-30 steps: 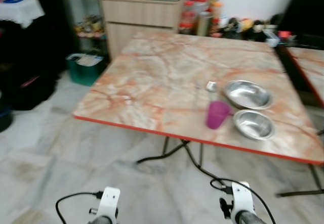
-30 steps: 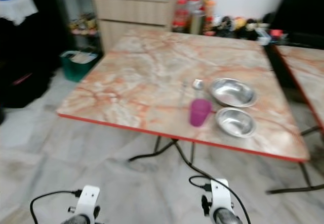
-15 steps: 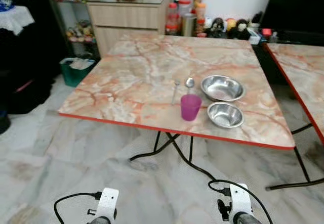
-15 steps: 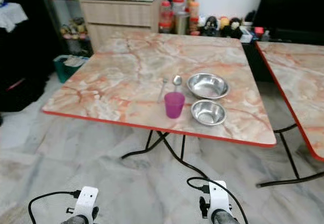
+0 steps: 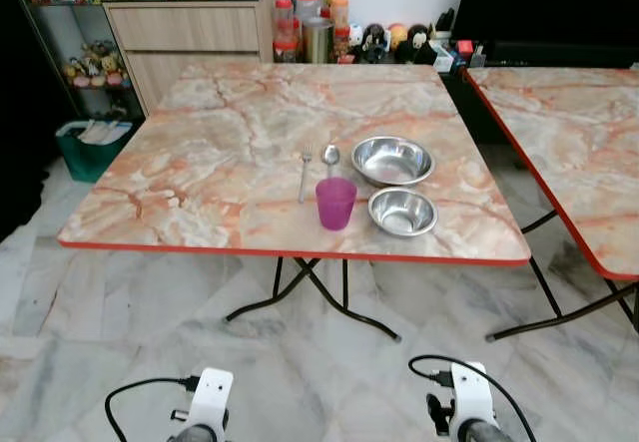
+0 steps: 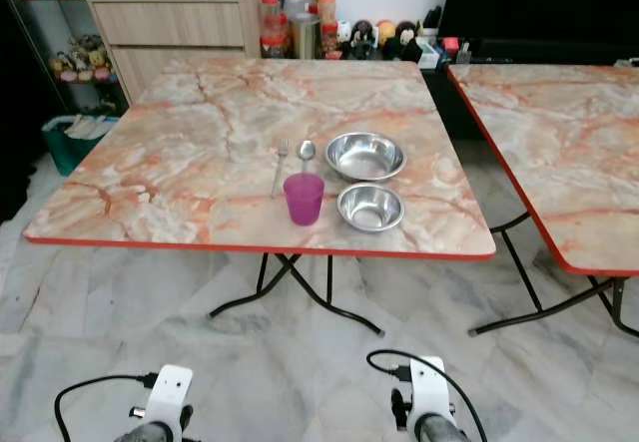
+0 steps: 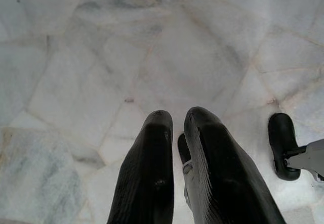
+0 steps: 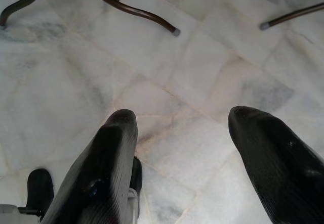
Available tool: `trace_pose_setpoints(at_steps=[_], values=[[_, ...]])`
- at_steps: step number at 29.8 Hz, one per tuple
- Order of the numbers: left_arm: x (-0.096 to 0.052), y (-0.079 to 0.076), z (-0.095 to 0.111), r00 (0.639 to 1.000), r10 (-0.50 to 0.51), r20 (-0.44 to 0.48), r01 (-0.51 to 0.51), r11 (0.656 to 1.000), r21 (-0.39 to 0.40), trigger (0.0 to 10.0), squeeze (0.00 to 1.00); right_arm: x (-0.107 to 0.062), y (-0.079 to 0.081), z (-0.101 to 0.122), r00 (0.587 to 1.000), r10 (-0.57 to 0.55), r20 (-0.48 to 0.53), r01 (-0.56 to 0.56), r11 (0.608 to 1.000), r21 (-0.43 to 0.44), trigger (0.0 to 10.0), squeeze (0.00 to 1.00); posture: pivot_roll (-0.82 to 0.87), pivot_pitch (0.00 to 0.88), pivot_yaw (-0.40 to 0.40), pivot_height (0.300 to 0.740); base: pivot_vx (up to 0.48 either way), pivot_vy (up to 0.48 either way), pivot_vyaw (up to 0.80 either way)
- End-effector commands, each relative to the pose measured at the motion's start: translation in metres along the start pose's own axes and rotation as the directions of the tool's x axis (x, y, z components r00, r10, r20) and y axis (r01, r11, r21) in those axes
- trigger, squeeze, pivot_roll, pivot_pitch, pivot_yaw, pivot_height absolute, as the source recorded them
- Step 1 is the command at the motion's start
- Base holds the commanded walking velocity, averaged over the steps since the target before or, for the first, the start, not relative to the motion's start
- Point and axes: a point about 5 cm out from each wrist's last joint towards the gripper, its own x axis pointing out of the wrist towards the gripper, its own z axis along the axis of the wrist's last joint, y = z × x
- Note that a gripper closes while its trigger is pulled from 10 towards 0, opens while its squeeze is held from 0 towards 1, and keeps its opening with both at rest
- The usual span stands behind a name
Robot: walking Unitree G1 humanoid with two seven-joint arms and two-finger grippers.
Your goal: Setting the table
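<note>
Though blurred before, table (image 5: 200,153) sharp.

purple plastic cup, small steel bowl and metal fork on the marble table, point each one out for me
purple plastic cup (image 5: 335,203): left eye view, on its side wall
small steel bowl (image 5: 402,212): left eye view, on its inner bottom
metal fork (image 5: 304,175): left eye view, on its handle

The marbled, red-edged surface (image 5: 200,163) carries a purple cup (image 5: 335,203), a fork (image 5: 305,172), a spoon (image 5: 330,157) and two steel bowls (image 5: 392,160) (image 5: 402,211).
</note>
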Motion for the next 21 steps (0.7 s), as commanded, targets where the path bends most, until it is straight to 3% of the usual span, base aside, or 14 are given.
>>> trace_pose_setpoints(at_steps=[1, 13, 15, 17, 21], values=[[-0.001, 0.0, -0.004, 1.0, -0.002, -0.014, 0.003, 1.0, 0.01, 10.0, 0.0, 0.001, 0.001, 0.005, 1.0, 0.003, 0.013, -0.003, 1.0, -0.002, 10.0, 0.0, 0.1, 0.0, -0.016, 0.74, 0.0, 0.0, 0.0], [-0.001, 0.0, -0.006, 1.0, -0.001, -0.022, 0.001, 1.0, 0.012, 10.0, 0.0, 0.001, 0.001, 0.004, 1.0, 0.005, 0.011, -0.005, 1.0, -0.009, 10.0, 0.0, 0.1, 0.0, -0.016, 0.74, 0.0, 0.0, 0.0], [-0.002, 0.0, -0.008, 1.0, 0.002, -0.026, -0.002, 1.0, 0.005, 10.0, 0.0, 0.0, 0.0, 0.005, 0.999, 0.011, 0.039, -0.01, 1.0, -0.024, 10.0, 0.0, 0.09, 0.0, -0.022, 0.74, 0.0, 0.0, 0.0], [-0.002, 0.001, -0.01, 0.999, 0.007, -0.031, -0.007, 1.0, -0.005, 10.0, 0.0, -0.002, -0.002, 0.011, 0.989, 0.026, 0.143, -0.015, 0.997, -0.076, 10.0, 0.0, 0.09, 0.0, -0.022, 0.74, 0.0, 0.0, 0.0], [-0.002, 0.001, -0.01, 1.0, 0.006, -0.03, -0.006, 1.0, -0.001, 10.0, 0.0, -0.005, -0.004, 0.017, 0.974, 0.03, 0.222, -0.013, 0.997, -0.076, 10.0, 0.0, 0.08, 0.0, -0.018, 0.74, 0.0, 0.0, 0.0]])
